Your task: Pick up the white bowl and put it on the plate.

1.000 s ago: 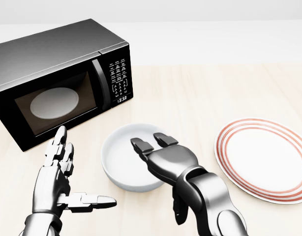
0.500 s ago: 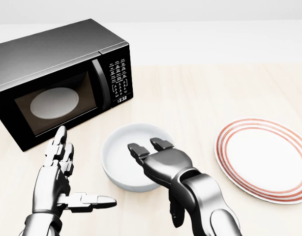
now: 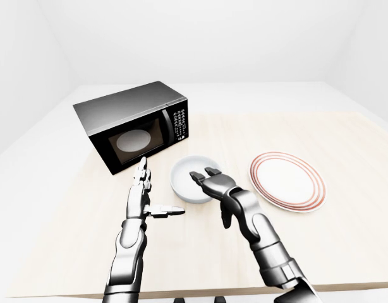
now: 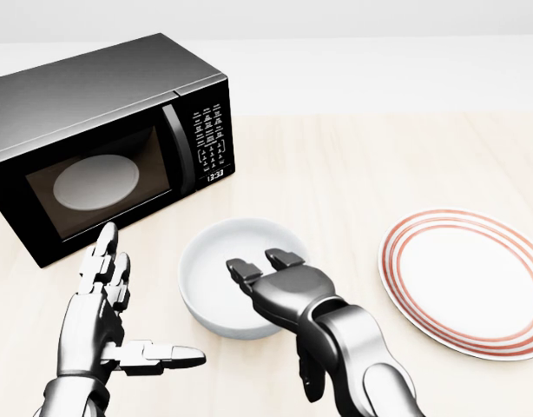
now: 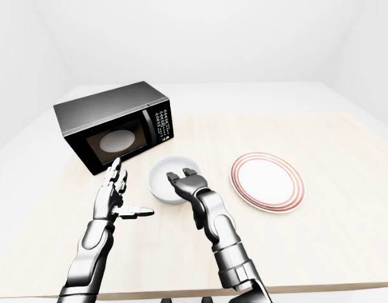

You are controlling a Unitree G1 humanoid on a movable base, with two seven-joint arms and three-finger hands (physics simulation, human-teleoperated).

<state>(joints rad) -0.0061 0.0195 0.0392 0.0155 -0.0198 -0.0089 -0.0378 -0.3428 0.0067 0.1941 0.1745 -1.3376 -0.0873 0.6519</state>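
The white bowl (image 4: 221,271) rests on the wooden table (image 4: 353,174), low in the head view's middle. My right hand (image 4: 265,264) hangs over the bowl's near right rim, fingers (image 4: 285,257) open and reaching into the bowl without closing on it. The plate (image 4: 471,280), white with red rings, lies to the right of the bowl, apart from it. My left hand (image 4: 119,313) is at lower left, fingers spread open, holding nothing, clear of the bowl.
A black microwave (image 4: 101,139) with its door closed stands at the upper left, close behind the bowl and the left hand. The table's edges (image 3: 200,293) show in the eye views.
The right hand has drawn slightly down and left, settling lower over the bowl's near rim. Left hand, bowl and plate have not moved.
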